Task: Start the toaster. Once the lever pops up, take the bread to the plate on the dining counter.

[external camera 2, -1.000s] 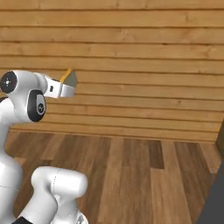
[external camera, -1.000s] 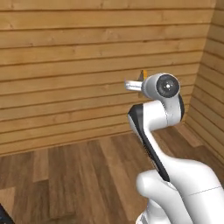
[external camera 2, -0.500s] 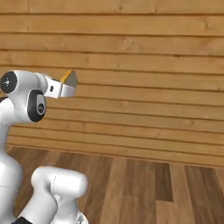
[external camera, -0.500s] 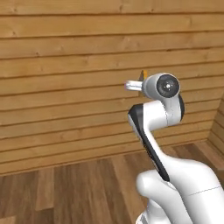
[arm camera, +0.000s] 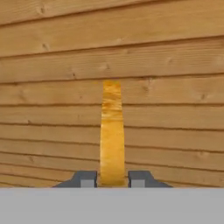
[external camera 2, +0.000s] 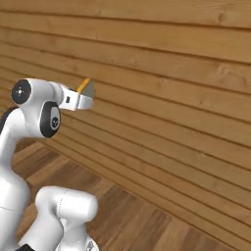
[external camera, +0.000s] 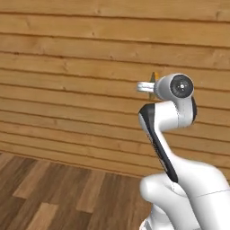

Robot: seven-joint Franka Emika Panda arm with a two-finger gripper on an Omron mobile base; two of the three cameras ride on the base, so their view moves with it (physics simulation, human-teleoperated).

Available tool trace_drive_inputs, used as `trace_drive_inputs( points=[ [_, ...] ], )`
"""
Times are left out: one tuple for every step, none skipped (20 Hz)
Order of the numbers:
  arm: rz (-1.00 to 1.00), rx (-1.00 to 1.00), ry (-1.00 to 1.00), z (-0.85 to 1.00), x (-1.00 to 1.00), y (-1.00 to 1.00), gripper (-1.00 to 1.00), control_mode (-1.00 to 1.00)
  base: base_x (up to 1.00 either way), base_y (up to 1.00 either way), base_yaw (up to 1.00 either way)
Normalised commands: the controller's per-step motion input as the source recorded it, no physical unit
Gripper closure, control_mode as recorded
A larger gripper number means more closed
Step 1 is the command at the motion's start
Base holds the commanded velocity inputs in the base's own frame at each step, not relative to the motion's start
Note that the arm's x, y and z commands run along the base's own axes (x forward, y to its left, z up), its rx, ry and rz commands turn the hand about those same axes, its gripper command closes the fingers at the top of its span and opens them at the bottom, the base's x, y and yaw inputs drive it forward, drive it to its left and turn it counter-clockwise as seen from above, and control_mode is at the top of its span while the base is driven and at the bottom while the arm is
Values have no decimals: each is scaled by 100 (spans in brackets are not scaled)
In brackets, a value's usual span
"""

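Edge-on, bread [arm camera: 112,131] pinched between both fingers [arm camera: 84,179].

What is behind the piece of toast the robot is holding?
Behind the bread, pinched edge-on in the gripper, is a wall of wooden planks. The strip of wall right behind the slice is covered.

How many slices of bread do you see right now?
1. The bread is clamped edge-on in the gripper, held up in front of the wooden plank wall. No others in view.
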Motion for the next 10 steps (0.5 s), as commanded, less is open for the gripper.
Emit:
trace_drive_inputs(
  points=[
    [0, 0, 0, 0, 0, 0, 100, 100, 59, 0, 83],
    [0, 0, 0, 0, 0, 0, 100, 100, 62, 0, 83],
    [0, 0, 0, 0, 0, 0, 100, 100, 76, 0, 81],
    [0, 0, 0, 0, 0, 0, 100, 100, 90, 0, 78],
    [0, 0, 0, 0, 0, 0, 100, 100, 96, -1, 76],
    [0, 0, 0, 0, 0, 0, 100, 100, 100, -3, 75],
    [0, 0, 0, 0, 0, 0, 100, 100, 100, -3, 74],
    [0, 0, 0, 0, 0, 0, 100, 100, 100, -2, 74],
    [0, 0, 0, 0, 0, 0, 100, 100, 100, -2, 74],
    [0, 0, 0, 0, 0, 0, 100, 100, 100, -3, 74]
  ],
)
